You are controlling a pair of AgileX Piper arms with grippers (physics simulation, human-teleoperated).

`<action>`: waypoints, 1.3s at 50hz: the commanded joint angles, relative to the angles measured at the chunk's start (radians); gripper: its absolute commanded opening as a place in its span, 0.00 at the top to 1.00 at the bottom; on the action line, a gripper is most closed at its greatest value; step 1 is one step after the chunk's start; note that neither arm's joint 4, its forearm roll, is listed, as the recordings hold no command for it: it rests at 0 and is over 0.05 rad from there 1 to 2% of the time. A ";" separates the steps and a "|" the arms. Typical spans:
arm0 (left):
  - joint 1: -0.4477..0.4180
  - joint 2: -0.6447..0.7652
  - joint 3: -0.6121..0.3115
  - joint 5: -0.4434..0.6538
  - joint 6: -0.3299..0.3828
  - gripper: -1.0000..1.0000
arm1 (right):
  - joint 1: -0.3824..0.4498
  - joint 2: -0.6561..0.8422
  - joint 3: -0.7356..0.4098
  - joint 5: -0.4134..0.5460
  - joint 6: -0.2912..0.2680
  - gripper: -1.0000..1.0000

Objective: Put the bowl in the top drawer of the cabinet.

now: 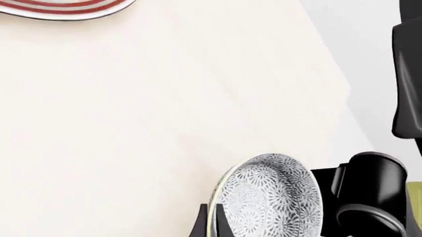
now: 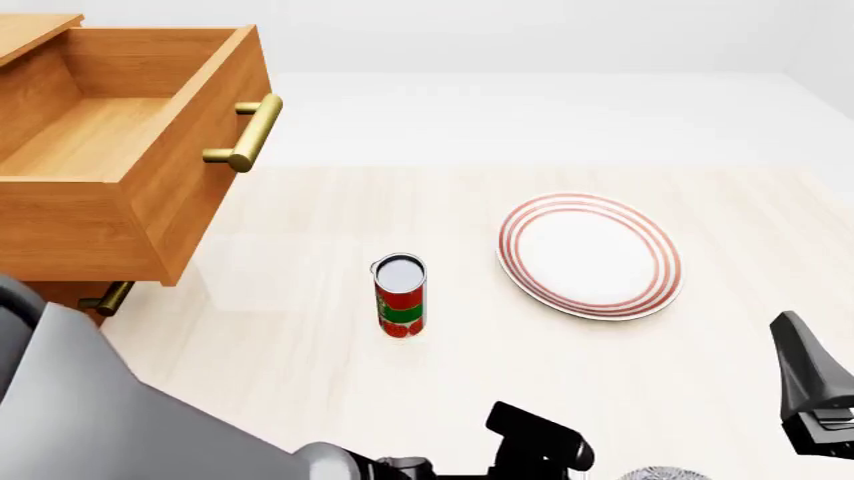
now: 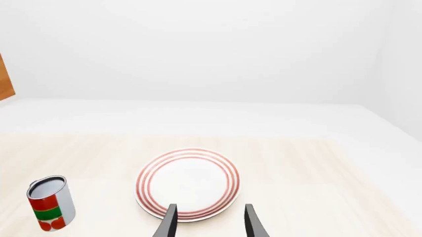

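Pale worktop [image 1: 132,123] fills my left wrist view, where my left end effector [image 1: 209,224] pinches the rim of the bowl [image 1: 270,197], held on edge between its fingers. From the front, the top drawer [image 2: 120,150] of the cabinet [image 2: 34,30] stands pulled out at far left, well apart from the bowl, whose rim barely peeks in at the bottom edge. Through my right wrist view, my right end effector [image 3: 208,221] hangs spread and empty just before the plate [image 3: 188,182], the can [image 3: 50,202] off to one side.

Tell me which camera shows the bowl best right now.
The left wrist view: the bowl fills its lower part, tilted, patterned inside visible, rim between the left gripper fingers. The front view catches only a sliver of it at the bottom edge. The right wrist view does not show it.
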 commanded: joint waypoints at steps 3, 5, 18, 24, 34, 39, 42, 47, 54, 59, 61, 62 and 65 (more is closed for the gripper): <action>0.052 0.001 -0.010 0.034 0.032 1.00 | 0.000 0.000 0.000 0.000 0.000 0.00; 0.058 0.000 -0.011 0.038 0.034 1.00 | 0.000 0.000 0.000 0.000 0.000 0.00; 0.110 -0.059 -0.006 0.094 0.057 1.00 | 0.000 0.000 0.000 0.000 0.000 0.00; 0.140 -0.092 -0.007 0.133 0.066 1.00 | 0.000 0.000 0.000 0.000 -0.001 0.00; 0.172 -0.168 -0.025 0.219 0.098 1.00 | 0.000 0.000 0.000 0.000 0.000 0.00; 0.190 -0.206 -0.041 0.272 0.117 1.00 | 0.000 0.000 0.000 0.000 0.000 0.00; 0.200 -0.226 -0.049 0.299 0.123 1.00 | 0.000 0.000 0.000 0.000 0.000 0.00; 0.222 -0.266 -0.070 0.356 0.128 1.00 | 0.000 0.000 0.000 0.000 0.000 0.00; 0.241 -0.317 -0.091 0.415 0.139 1.00 | 0.000 0.000 0.000 0.000 0.000 0.00; 0.258 -0.350 -0.104 0.458 0.140 1.00 | 0.000 0.000 0.000 0.000 0.000 0.00; 0.266 -0.361 -0.110 0.472 0.142 1.00 | 0.000 0.000 0.000 0.000 0.000 0.00; 0.266 -0.366 -0.113 0.477 0.142 1.00 | 0.000 0.000 0.000 0.000 0.000 0.00; 0.277 -0.384 -0.125 0.503 0.140 1.00 | 0.000 0.000 0.000 0.000 0.000 0.00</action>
